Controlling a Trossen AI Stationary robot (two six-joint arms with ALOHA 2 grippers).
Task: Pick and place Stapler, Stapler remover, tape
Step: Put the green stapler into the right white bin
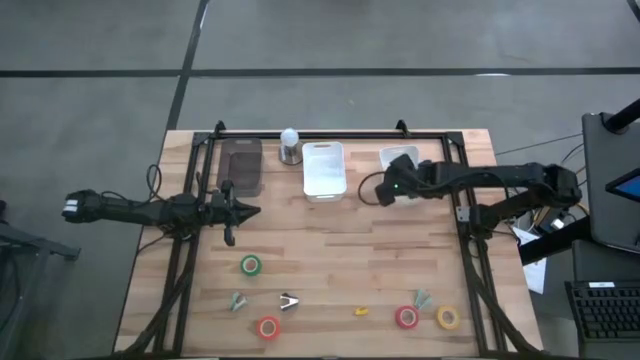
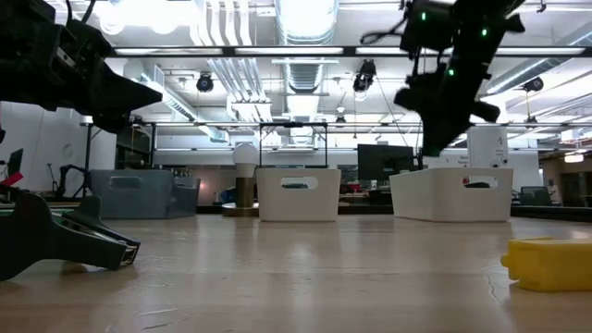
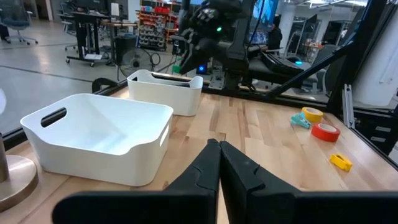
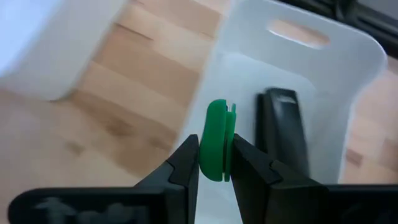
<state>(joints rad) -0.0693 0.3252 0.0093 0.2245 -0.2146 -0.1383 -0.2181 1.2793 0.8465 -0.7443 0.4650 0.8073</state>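
Holding: right gripper (image 4: 216, 146) pinched narrowly on a flat green piece (image 4: 217, 140), clamped edge-on between both fingers (staple remover or not, cannot tell from this side).
Below the right gripper: near wall of a white bin (image 4: 348, 56), with bare table (image 1: 330, 240) under the wrist side.
Ahead of the fingertips: dark stapler (image 4: 283, 124) lying inside that bin, just beyond the green piece.
Off to one side of the right gripper: middle bin (image 1: 323, 168), close by but apart.
Left gripper (image 3: 217, 149): fingers pressed together, nothing between them, hovering over bare wood, the middle bin ahead of it.
Tape: green tape roll (image 1: 250, 265) near the left gripper, toward the table's front; one red tape roll (image 1: 268, 327) farther that way; second red tape roll (image 1: 406, 317) and yellow tape roll (image 1: 447, 317) well apart from the right gripper, none held.
Step in hand: likely dropping the green piece into the bin beside the stapler.
Risk, early release: seems poised over the bin's wall, not its middle, so letting go now could bounce the piece off the rim onto the wood.
Risk, slipping: thin edge-on hold, so a quick swing could twist the piece out.
Risk, descending: lowering much further could knock fingers against the rim and shift the light bin.
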